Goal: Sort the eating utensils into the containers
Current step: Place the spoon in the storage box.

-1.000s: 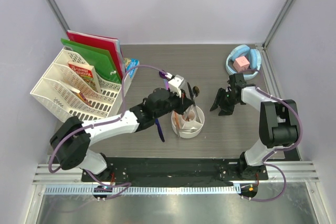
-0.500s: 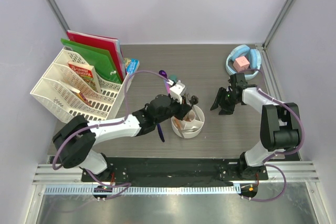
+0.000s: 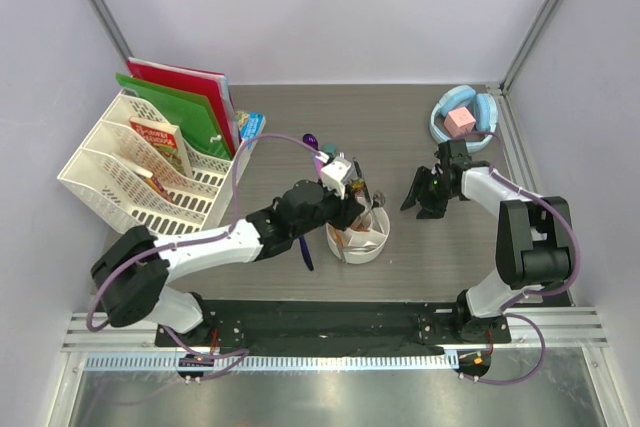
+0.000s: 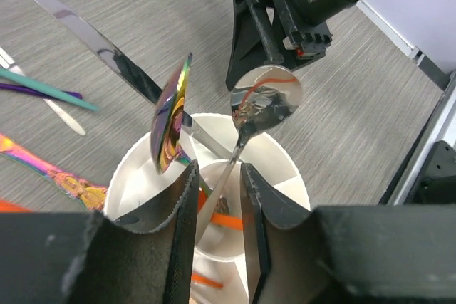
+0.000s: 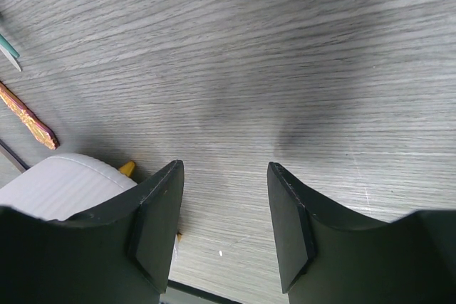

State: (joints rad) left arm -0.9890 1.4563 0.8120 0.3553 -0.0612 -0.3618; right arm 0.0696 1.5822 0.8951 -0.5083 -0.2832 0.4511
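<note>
Left wrist view: the silver spoon (image 4: 265, 97) stands bowl-up in the white cup (image 4: 283, 165). Its handle runs down between the two fingers of the left claw (image 4: 218, 179) into the middle of the cup. The fingers sit close on either side of the handle, but a gap shows on both sides, so the claw has released it.

At 9 o'clock from the spoon an iridescent piece (image 4: 171, 122) stands in the cup, and a silver knife (image 4: 92, 37) slants out of it toward 10 o'clock. Orange pieces (image 4: 226, 220) lie lower inside.

On the desk (image 4: 342, 119), at 9 to 10 o'clock of the cup, lie a teal piece (image 4: 43, 90) with a purple piece (image 4: 20, 88) touching it, and a rainbow-gold handle (image 4: 50, 172) that reaches the rim.

From above, a dark blue knife (image 3: 303, 247) lies just beside the cup at 9 o'clock. The right claw (image 5: 224, 226) hangs at 2 o'clock, released, its fingers spread over bare desk. A file rack (image 3: 120, 172) sits at 10 o'clock. Light blue headphones with a pink cube (image 3: 459, 122) on them sit at 1 o'clock, well apart.
</note>
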